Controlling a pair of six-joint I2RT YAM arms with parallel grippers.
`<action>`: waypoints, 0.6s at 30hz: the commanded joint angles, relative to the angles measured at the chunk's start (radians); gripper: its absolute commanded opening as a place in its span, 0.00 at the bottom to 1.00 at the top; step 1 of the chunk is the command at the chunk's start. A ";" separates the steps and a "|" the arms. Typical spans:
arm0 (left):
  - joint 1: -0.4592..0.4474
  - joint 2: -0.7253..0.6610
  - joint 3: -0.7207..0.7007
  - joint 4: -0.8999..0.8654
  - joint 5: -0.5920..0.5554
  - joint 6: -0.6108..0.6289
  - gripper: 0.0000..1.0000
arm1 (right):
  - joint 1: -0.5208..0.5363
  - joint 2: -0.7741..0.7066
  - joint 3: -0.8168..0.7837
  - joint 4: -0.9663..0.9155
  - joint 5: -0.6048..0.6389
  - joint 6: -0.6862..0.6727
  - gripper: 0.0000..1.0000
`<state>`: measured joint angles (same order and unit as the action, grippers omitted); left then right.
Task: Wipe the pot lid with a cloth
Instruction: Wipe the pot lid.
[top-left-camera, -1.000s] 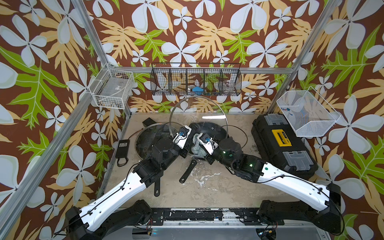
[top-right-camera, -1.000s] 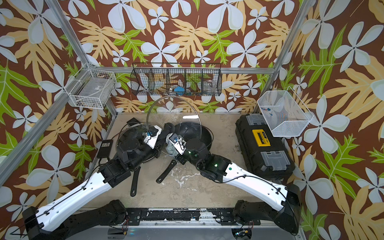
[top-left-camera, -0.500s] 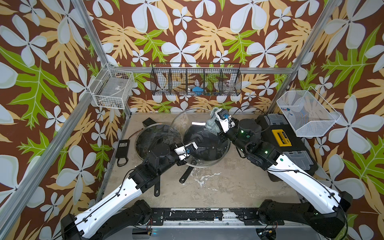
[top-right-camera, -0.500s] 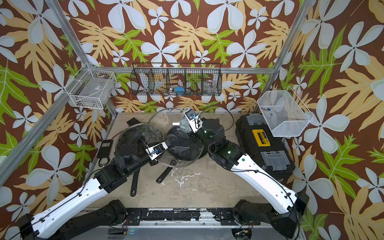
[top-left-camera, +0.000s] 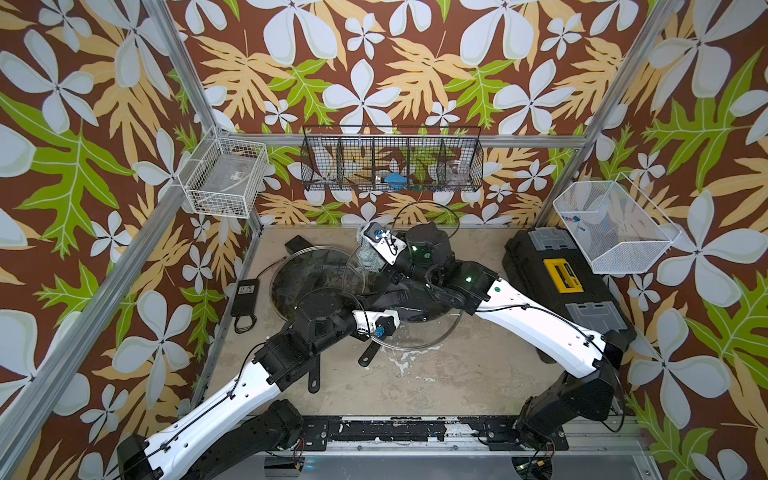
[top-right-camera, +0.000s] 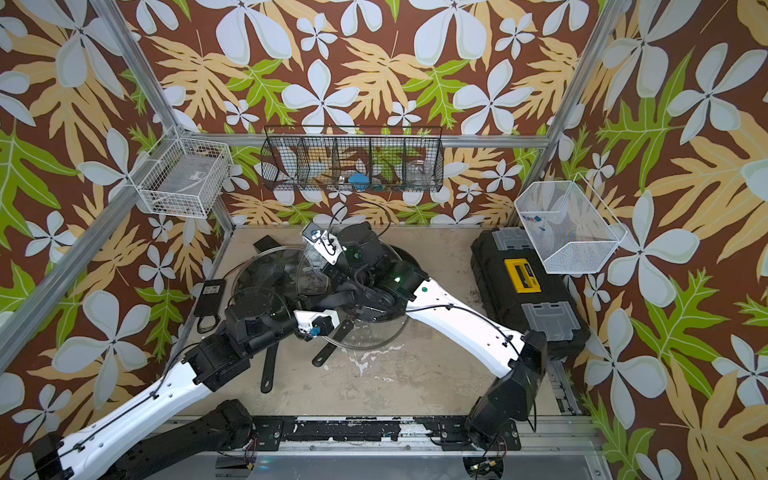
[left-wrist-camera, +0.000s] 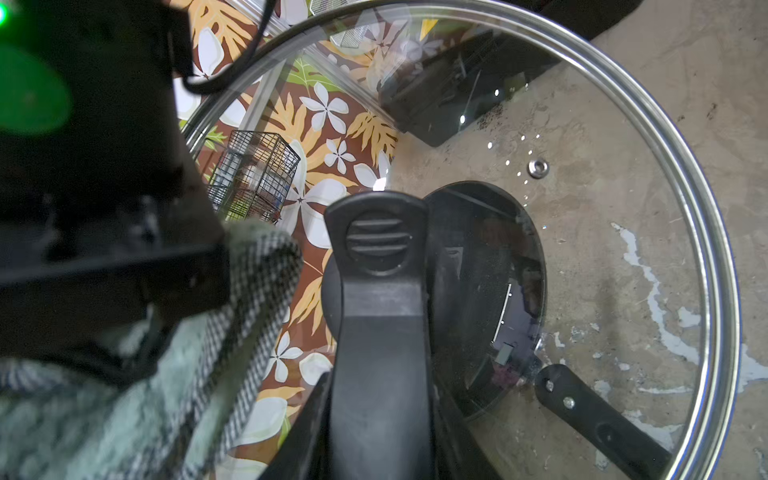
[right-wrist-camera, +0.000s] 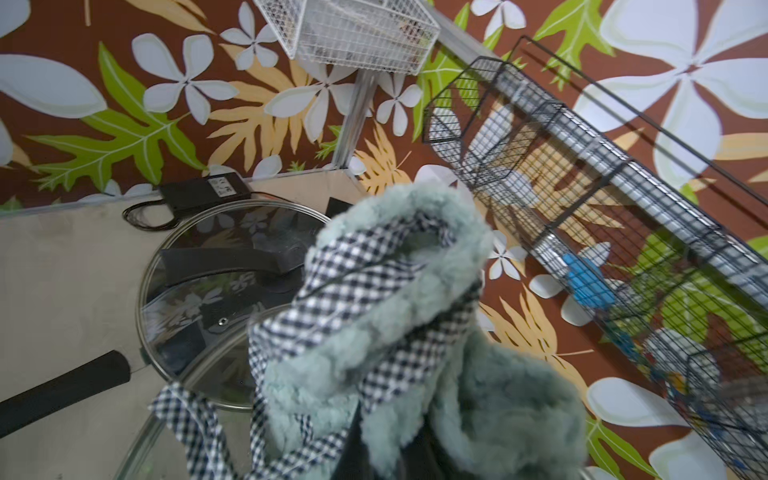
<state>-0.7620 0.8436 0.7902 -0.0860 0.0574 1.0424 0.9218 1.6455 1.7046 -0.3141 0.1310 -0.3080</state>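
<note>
Far left, up on the frame: white basket. Below it, at the left edge of the worktop: black adapter, cord coiled at its near end. Just right of that: second lid, glass, flat on the left pan, long grip toward the near side.

Centre: left pincer, clenched on the black handle of the lid. Clear glass, steel rim, a small vent near the rim. Held off the worktop and tilted, over a black pan, its grip toward near left.

At the lid's far-left rim: right pincer, clamped on the cloth. Pale teal, fluffy, black-and-white check trim, bunched up around the fingers. Covers that stretch of rim in the left wrist view; check trim draped over the rim in the right wrist view. Well apart from the handle.

Far wall, behind both arms: black mesh rack, divided into compartments, small items inside, one of them blue.

Right: black toolbox with a yellow latch, along the worktop's right edge. Above it, on the right frame: white mesh bin, tilted.
</note>
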 joint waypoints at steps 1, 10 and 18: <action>-0.003 -0.006 0.006 0.212 0.003 0.026 0.00 | 0.017 0.034 0.048 -0.058 0.006 -0.007 0.00; -0.003 0.008 -0.008 0.204 -0.002 0.001 0.00 | -0.049 -0.114 -0.063 0.035 0.064 0.046 0.00; -0.003 0.008 -0.001 0.216 -0.010 -0.071 0.00 | -0.160 -0.300 -0.250 0.014 0.110 0.060 0.00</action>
<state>-0.7628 0.8619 0.7765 -0.0654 0.0532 1.0306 0.7856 1.3853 1.4956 -0.2996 0.1993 -0.2676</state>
